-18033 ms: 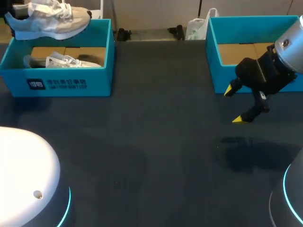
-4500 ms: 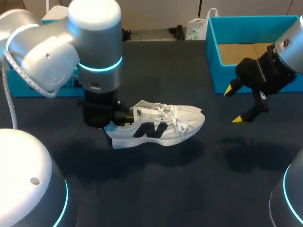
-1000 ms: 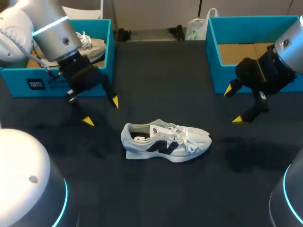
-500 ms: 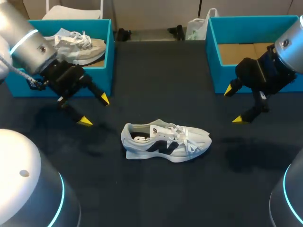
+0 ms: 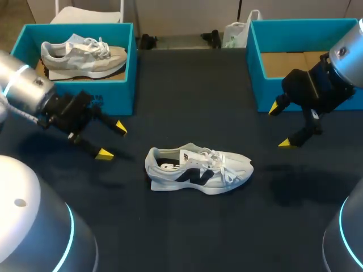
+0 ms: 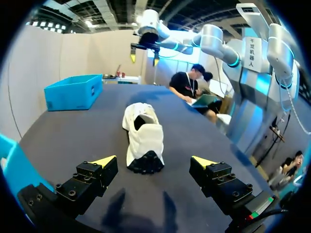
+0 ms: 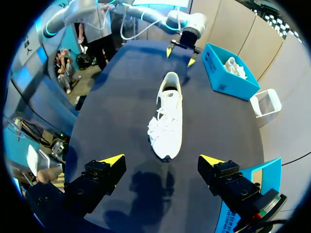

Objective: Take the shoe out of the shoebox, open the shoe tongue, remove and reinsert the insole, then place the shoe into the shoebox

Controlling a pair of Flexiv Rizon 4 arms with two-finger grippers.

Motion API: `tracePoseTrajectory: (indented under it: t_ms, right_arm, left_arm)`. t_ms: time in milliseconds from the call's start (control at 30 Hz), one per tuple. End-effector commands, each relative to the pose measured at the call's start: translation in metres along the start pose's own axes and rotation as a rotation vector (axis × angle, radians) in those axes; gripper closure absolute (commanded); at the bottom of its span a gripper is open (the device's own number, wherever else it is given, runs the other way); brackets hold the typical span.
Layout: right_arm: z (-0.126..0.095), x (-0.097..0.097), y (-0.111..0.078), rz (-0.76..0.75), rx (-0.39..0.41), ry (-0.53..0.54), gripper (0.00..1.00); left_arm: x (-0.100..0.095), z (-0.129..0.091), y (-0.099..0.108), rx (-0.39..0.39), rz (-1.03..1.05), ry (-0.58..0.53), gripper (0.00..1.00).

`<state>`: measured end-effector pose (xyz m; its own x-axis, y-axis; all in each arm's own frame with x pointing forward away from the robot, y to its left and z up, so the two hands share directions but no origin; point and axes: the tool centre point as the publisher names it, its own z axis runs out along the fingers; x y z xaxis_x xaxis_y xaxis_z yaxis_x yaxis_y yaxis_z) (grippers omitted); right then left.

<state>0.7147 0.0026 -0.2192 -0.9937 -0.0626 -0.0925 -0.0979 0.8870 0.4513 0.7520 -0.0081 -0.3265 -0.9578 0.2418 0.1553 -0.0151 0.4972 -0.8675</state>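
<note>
Between open left end effector [image 5: 112, 140] and open right end effector [image 5: 279, 126] lies one shoe [image 5: 198, 170]

Head view. Shoe [image 5: 198, 170] lies on the table [image 5: 187, 96], centre of frame, toe to the right. Left box [image 5: 129, 62] upper left, second shoe [image 5: 82, 52] inside it. Right box [image 5: 253, 68] upper right. Left gripper [image 5: 112, 140] mid-left, between left box and shoe, apart from both. Right gripper [image 5: 279, 126] mid-right, before the right box.
</note>
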Motion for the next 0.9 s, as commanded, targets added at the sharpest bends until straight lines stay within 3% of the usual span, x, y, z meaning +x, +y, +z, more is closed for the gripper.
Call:
tracePoseTrajectory:
  t_ms: [33, 267, 900]
  right_arm:
    - [0.001, 0.0, 0.0, 0.001, 0.003, -0.002, 0.0]
    - [0.001, 0.0, 0.0, 0.001, 0.003, -0.002, 0.0]
    - [0.001, 0.0, 0.0, 0.001, 0.003, -0.002, 0.0]
  left_arm:
    - [0.0, 0.016, 0.016, 0.068, -0.006, -0.026, 0.0]
    - [0.006, 0.035, 0.032, 0.09, -0.048, -0.039, 0.0]
    - [0.006, 0.035, 0.032, 0.09, -0.048, -0.039, 0.0]
